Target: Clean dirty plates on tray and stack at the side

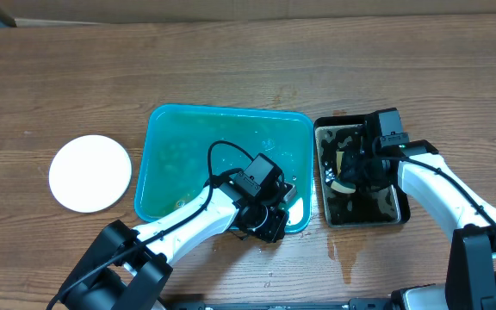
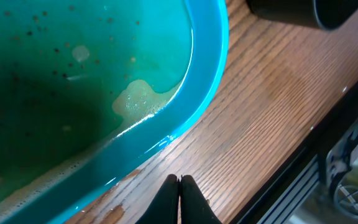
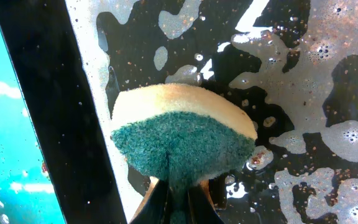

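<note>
The teal tray point(image 1: 170, 155) holds soapy water and no plate that I can see. A white plate point(image 1: 90, 172) lies on the table to the left of it; I cannot tell whether others lie under it. My left gripper point(image 1: 274, 226) is shut and empty, just outside the tray's front right corner. In the left wrist view its fingertips point(image 2: 179, 179) are over bare wood beside the tray rim point(image 2: 204, 81). My right gripper point(image 3: 179, 186) is shut on a yellow and green sponge point(image 3: 182, 134) over the narrow black tray point(image 1: 399, 215).
The black tray's rim point(image 3: 55, 112) stands right beside the teal tray point(image 3: 5, 155), and foamy water covers its floor. A wet patch point(image 1: 343, 254) lies on the wood in front of the two trays. The table's front edge point(image 2: 303, 168) is close to my left gripper.
</note>
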`<control>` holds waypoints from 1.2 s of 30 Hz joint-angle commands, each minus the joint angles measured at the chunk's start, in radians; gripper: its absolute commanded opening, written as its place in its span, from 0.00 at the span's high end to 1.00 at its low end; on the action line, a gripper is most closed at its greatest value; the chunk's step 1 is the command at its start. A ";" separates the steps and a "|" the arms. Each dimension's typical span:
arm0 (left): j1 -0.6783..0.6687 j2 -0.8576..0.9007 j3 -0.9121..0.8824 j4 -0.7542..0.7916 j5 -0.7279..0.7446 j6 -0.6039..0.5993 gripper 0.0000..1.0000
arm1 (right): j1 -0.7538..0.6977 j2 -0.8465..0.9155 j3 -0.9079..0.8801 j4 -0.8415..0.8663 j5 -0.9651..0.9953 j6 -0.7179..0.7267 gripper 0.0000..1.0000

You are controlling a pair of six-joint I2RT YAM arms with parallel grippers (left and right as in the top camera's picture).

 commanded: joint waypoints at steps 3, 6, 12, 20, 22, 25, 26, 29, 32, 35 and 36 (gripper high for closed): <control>0.004 0.041 0.024 0.003 0.013 -0.088 0.96 | 0.001 0.006 -0.001 0.004 -0.005 -0.004 0.96; 0.004 0.063 0.024 0.004 0.014 -0.107 0.96 | 0.001 0.006 -0.001 0.004 -0.005 -0.004 0.96; 0.006 0.074 0.024 0.007 0.010 -0.120 0.95 | 0.001 0.006 -0.001 0.005 -0.005 -0.004 0.96; 0.005 0.101 0.024 0.035 -0.040 -0.194 0.95 | 0.001 0.006 -0.001 0.004 -0.005 -0.004 0.96; 0.005 0.110 0.024 0.042 -0.040 -0.204 0.96 | 0.001 0.006 -0.001 0.004 -0.005 -0.004 0.96; 0.005 0.114 0.024 0.061 -0.044 -0.204 0.96 | 0.001 0.006 -0.001 0.004 -0.005 -0.004 0.96; 0.005 0.114 0.024 0.069 -0.046 -0.204 0.96 | 0.001 0.006 -0.001 0.004 -0.005 -0.004 0.96; 0.005 0.114 0.024 0.087 -0.060 -0.204 0.96 | 0.001 0.006 -0.001 0.003 -0.005 -0.004 0.96; 0.007 0.114 0.024 0.093 -0.093 -0.203 0.96 | 0.001 0.006 -0.001 0.002 -0.005 -0.004 0.96; 0.008 0.114 0.024 0.101 -0.101 -0.200 0.96 | 0.001 0.006 -0.001 0.003 -0.005 -0.004 0.96; 0.008 0.114 0.025 0.106 -0.101 -0.195 0.96 | 0.001 0.006 -0.001 0.003 -0.005 -0.004 0.96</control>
